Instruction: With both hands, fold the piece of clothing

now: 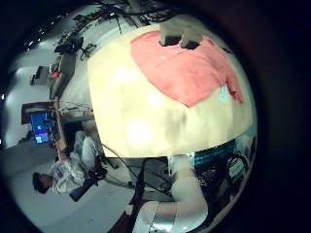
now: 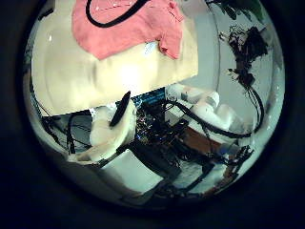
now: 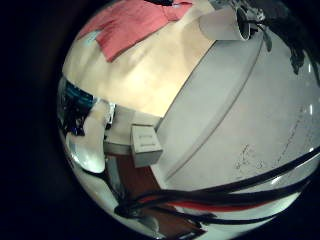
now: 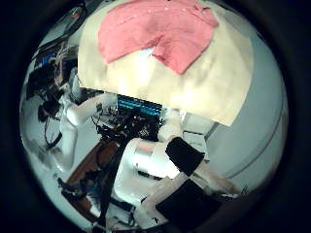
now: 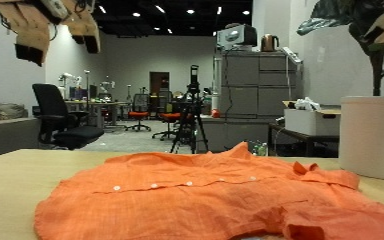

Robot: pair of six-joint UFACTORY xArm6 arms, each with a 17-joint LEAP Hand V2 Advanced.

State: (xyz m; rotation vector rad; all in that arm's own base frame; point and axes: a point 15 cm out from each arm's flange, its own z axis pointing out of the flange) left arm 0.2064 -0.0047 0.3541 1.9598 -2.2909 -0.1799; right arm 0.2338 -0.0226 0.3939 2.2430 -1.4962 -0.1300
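— On the table (image 5: 6, 170), spread nearly flat, lies the orange button-up shirt (image 5: 212, 195), button row facing up. Where are the hands?

— High above it. At the outside view's upper left corner the left hand (image 5: 35, 25) hangs from the top edge with its fingers (image 5: 32, 50) drooping loosely, holding nothing. At the upper right corner the right hand (image 5: 379, 20) shows only in part; its fingers look relaxed and empty too.

— And the shirt relative to those fingers?

— Well apart and below. All four palm views show the shirt small on the tan tabletop, so neither palm is close. It sits between the two hands rather than under either one.

— How should the step be done well?

— I'd judge the fold has not begun. Each hand should come down onto its own side of the shirt, left hand to the sleeve and hem on its side, right hand likewise, pinch cloth only, not the table, and lift evenly so the fabric carries over without bunching. The white bin (image 5: 373, 135) stands near the right side; that arm should clear it.
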